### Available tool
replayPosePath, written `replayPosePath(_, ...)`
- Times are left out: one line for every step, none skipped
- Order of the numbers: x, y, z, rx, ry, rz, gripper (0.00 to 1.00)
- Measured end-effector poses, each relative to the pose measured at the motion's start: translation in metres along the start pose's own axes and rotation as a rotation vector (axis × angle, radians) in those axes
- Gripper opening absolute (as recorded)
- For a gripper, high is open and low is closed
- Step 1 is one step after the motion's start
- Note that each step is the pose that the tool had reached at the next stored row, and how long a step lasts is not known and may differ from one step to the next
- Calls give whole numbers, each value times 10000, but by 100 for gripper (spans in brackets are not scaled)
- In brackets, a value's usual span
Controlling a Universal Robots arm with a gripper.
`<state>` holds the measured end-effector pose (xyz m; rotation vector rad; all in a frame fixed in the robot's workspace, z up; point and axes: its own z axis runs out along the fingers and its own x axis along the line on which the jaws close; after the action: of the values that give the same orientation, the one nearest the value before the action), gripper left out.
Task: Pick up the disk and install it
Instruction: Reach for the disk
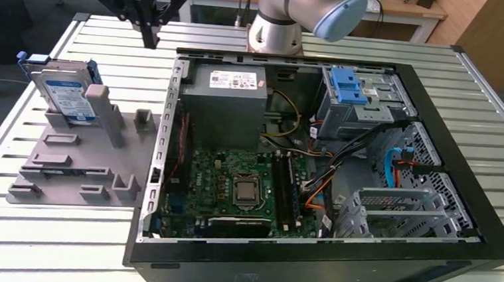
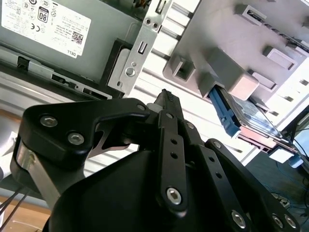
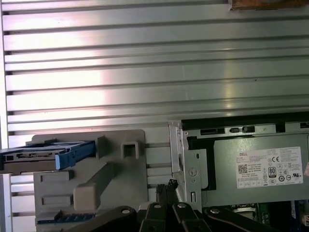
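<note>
I judge I am at the very start, on the way to the pick-up, with nothing lifted and nothing installed: the slatted metal table (image 1: 41, 233) carries the open computer case (image 1: 314, 273) lying on its side, and just beside it, on the exterior view's left, lies the grey fixture plate (image 1: 73, 162) with its blocks and slots. Inside the case the grey power supply (image 1: 229, 89) fills the corner nearest me, and the metal drive cage (image 1: 370, 109) with its blue latch (image 1: 349, 88) sits further along the same end. My gripper (image 1: 150, 41) hangs in the air over the table between the plate and that power-supply corner; in both wrist views its fingers (image 2: 166, 101) (image 3: 166, 186) are drawn together to a point and carry nothing. The disk (image 1: 64, 94) is in the far slot of the plate, apart from me, propped against a grey post. Taking it calls, I think, for spreading the fingers first, then coming down square over its upper end so they close on the two broad faces without striking the post. It stands on one end and leans back, label face turned towards the exterior camera, blue frame uppermost; the first wrist view shows it (image 3: 48, 155) as a thin bar running along the table's slats, so I judge its long axis rises steeply from the plate
</note>
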<state>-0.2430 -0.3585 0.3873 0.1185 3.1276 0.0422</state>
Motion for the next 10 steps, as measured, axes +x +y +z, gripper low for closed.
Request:
replayPosePath(10,4,0,0,0,0,11)
replayPosePath(20,8,1,0,0,0,11)
replayPosePath(30,12,1,1,0,0,11)
replayPosePath(40,16,2,0,0,0,11)
replayPosePath(50,20,2,0,0,-1,11)
replayPosePath(60,24,2,0,0,0,11)
replayPosePath(70,28,2,0,0,0,11)
replayPosePath(80,31,3,0,0,0,11)
replayPosePath(90,35,4,0,0,0,11)
replayPosePath(99,39,4,0,0,0,11)
